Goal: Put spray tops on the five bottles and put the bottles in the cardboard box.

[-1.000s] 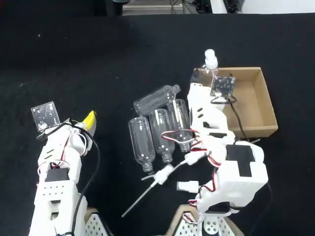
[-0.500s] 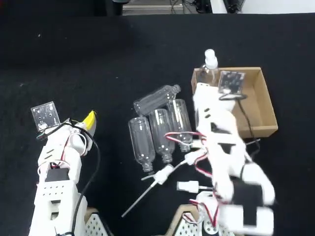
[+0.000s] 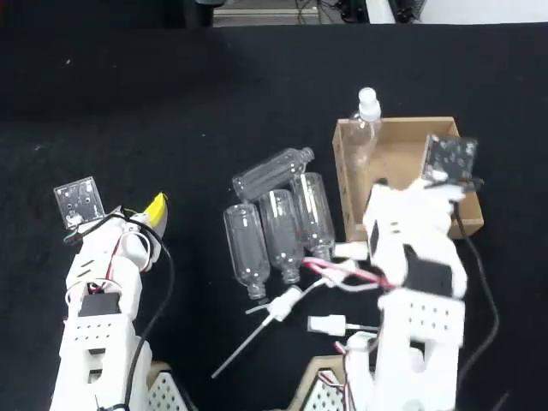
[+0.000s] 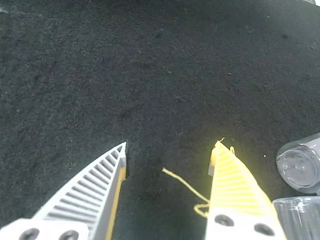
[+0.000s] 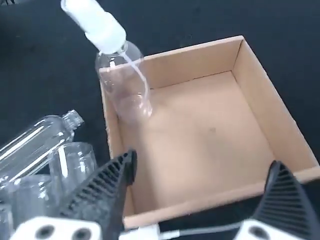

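The cardboard box (image 3: 398, 163) sits right of centre. One clear bottle with a white spray top (image 3: 363, 127) stands upright in its far left corner. In the right wrist view that capped bottle (image 5: 120, 75) leans against the box wall (image 5: 260, 90), and my right gripper (image 5: 200, 172) hangs open and empty over the box's near edge. Several uncapped clear bottles (image 3: 278, 218) lie in a cluster left of the box. Four loose spray tops (image 3: 287, 301) (image 3: 330, 324) lie in front of them and beside them. My left gripper (image 4: 170, 155) is open above bare cloth at the table's left (image 3: 145, 214).
Black cloth covers the table (image 3: 171, 103). The right arm (image 3: 415, 257) stands over the box's near right corner, its cables trailing toward the loose bottles. Two bottle bases (image 4: 300, 167) show close to my left gripper's yellow finger.
My right gripper has moved away from the capped bottle, leaving it standing in the box, and the arm has swung right and back toward the near edge. The left arm has not moved.
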